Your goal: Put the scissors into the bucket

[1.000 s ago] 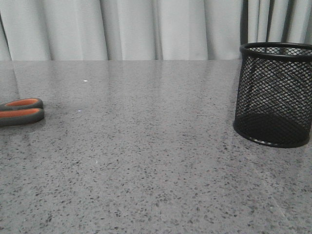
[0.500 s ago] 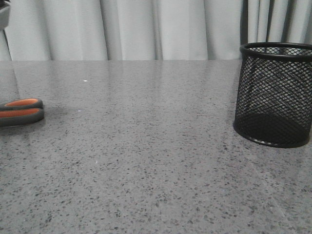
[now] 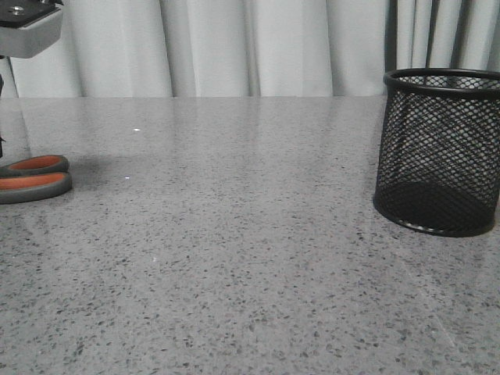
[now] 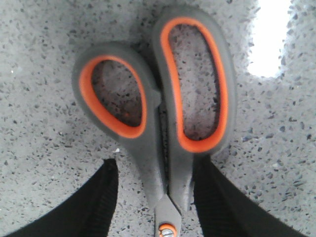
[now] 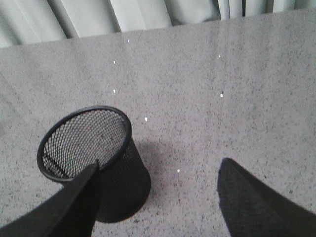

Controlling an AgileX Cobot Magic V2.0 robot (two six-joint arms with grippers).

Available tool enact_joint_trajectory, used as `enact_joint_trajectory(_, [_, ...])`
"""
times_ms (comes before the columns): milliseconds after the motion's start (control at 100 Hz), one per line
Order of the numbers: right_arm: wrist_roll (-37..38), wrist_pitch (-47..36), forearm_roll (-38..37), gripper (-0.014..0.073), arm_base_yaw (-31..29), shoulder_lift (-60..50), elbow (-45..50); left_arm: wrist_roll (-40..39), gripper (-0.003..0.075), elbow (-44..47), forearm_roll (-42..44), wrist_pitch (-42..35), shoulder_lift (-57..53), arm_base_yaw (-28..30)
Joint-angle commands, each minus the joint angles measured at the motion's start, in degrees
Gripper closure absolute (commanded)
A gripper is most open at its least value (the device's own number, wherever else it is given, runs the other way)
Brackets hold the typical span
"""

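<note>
Since a second ago your left arm (image 3: 30, 27) has dropped into the top-left corner of the front view, where only its edge showed before; the scissors (image 3: 33, 178) and bucket (image 3: 439, 151) sit where they were.

Left gripper (image 4: 155, 197): spread wide, one black finger (image 4: 91, 205) on each side of the scissors' (image 4: 158, 113) shank just below the handle loops. Both fingers stand apart from the handles, so nothing is clamped. You can't tell from the wrist view if the tips touch the table (image 4: 39, 158).

Scissors: lying flat on the grey speckled tabletop (image 3: 250, 258) at the far left edge of the front view, only the grey, orange-lined loops showing, blades out of frame. Pivot screw (image 4: 168, 230) is just visible between your fingers.

Right gripper (image 5: 158, 207): jaws wide apart, holding nothing, hanging above the table. One finger (image 5: 64, 207) overlaps the bucket's (image 5: 98, 163) rim in the wrist view; contact can't be judged.

Bucket: black wire-mesh cup, upright at the right side of the table, well apart from the scissors. Looking down through the mouth you see only mesh and base, no contents.
</note>
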Motion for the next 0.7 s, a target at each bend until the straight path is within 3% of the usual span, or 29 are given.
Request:
enact_joint_trajectory(0, [-0.57,-2.31,-0.57,0.0141,0.18,0.84,-1.87,0.06,0.0392,-0.24,-1.13,-0.13,0.57,0.89])
enact_joint_trajectory(430, [-0.57,-1.31,-0.57,0.0141,0.18,0.84,-1.87,0.06,0.0391,-0.24,-1.88,1.84,-1.56,0.99])
enact_joint_trajectory(690, [-0.57,-0.86,-0.57,0.0142,0.18,0.84,-1.87,0.06,0.0300,-0.24,-1.45,2.99,-1.80,0.99])
